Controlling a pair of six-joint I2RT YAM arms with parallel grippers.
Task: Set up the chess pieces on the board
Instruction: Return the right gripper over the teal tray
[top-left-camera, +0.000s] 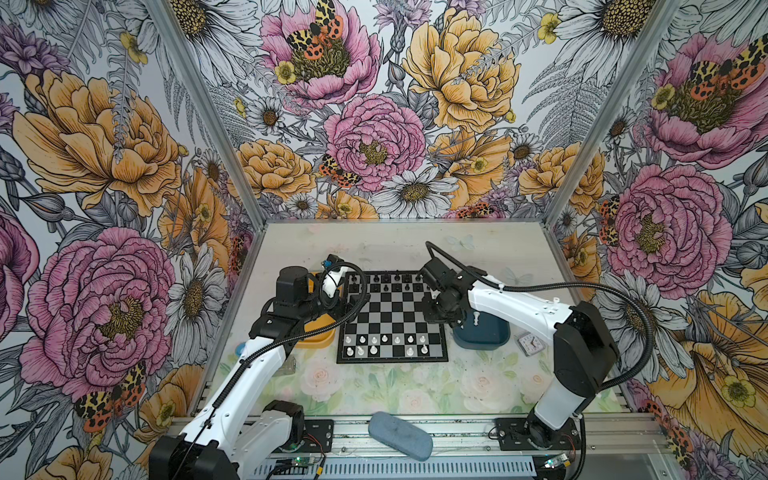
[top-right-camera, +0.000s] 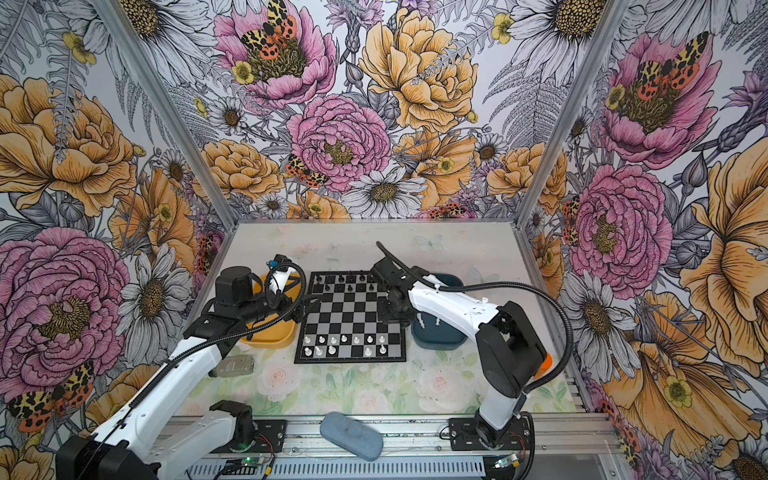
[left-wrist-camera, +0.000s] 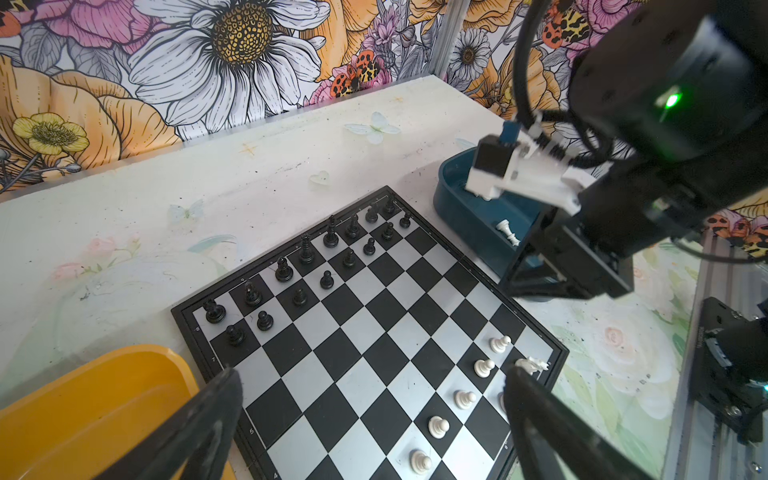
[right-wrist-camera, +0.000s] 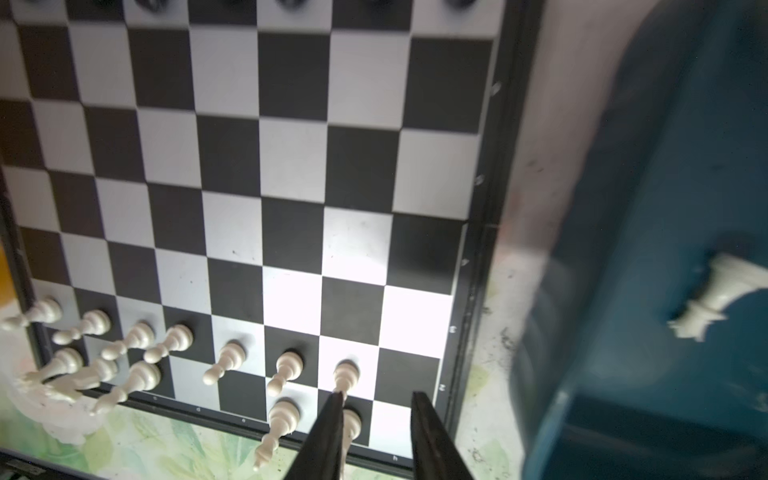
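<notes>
The board (top-left-camera: 390, 316) lies mid-table, with black chessmen (top-left-camera: 386, 282) along its far rows. White chess pieces (top-left-camera: 386, 338) fill part of its two near rows, seen also in the right wrist view (right-wrist-camera: 286, 368). More white pieces lie in the blue tray (top-left-camera: 490, 336), one of them (right-wrist-camera: 715, 291) on its side. My right gripper (top-left-camera: 436, 318) hangs raised over the board's right edge. Its jaws (right-wrist-camera: 378, 399) are apart, and a white piece (right-wrist-camera: 353, 426) stands on the board beside one finger. My left gripper (left-wrist-camera: 374, 374) is wide open and empty over the board's left edge.
A yellow tray (top-left-camera: 320, 332) sits left of the board under the left arm. A small clock (top-left-camera: 531, 344) stands right of the blue tray. A clear box (top-right-camera: 235, 365) lies near front left. A grey-blue pad (top-left-camera: 401, 434) rests on the front rail.
</notes>
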